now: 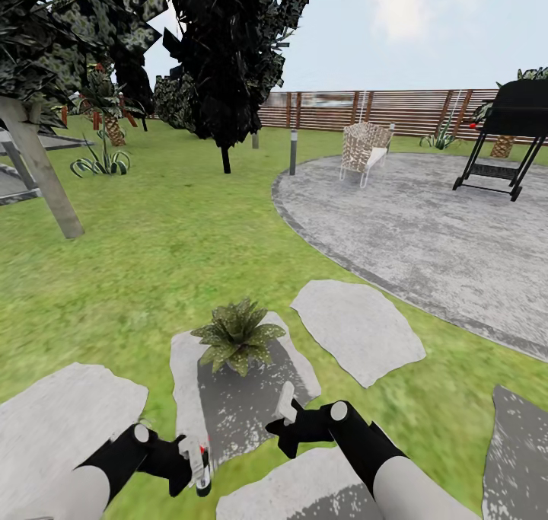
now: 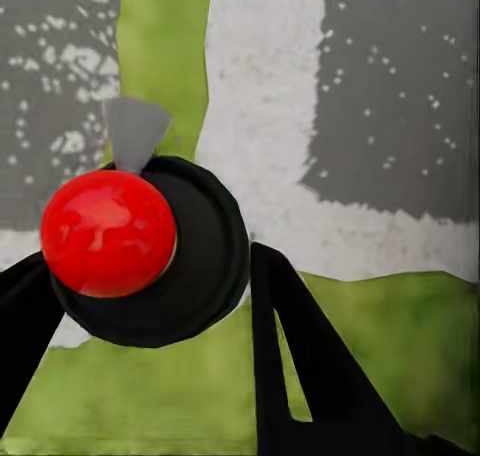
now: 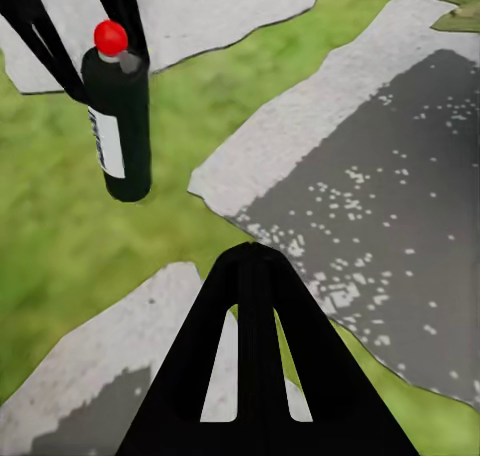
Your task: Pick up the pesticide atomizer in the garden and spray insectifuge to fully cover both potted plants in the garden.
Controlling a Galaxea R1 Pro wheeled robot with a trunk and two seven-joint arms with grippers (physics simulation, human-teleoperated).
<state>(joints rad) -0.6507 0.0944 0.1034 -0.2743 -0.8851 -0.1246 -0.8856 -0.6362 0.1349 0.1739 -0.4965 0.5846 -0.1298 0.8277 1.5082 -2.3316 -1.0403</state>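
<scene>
Left gripper [image 1: 199, 470]: at about 7 o'clock in the head view. Its fingers are closed around the pesticide atomizer [image 1: 199, 465], which stands upright in the grip. I think it is held up so the spray can go forward.

Atomizer top: the left wrist view looks down on its red cap [image 2: 108, 233] and a pale nozzle [image 2: 133, 131] that sticks out past the round dark body.

Atomizer side: in the right wrist view the pesticide atomizer [image 3: 118, 126] hangs over the grass with a white label on it.

Potted plant: one potted plant [image 1: 237, 339] sits at the far end of a stepping stone [image 1: 236, 406], at about 12 o'clock from the two grippers and near them. I cannot tell if the pale specks on its leaves are spray.

Right gripper [image 1: 288, 407]: at about 5 o'clock, holding nothing. I cannot tell if its fingers are open or closed.

Open room: grass and flat stones lie all around the plant, so nothing blocks the way.

Edges: a grey patio [image 1: 426, 231] curves from 1 to 3 o'clock, with a chair [image 1: 365, 151] and a grill [image 1: 508, 135] well apart.
</scene>
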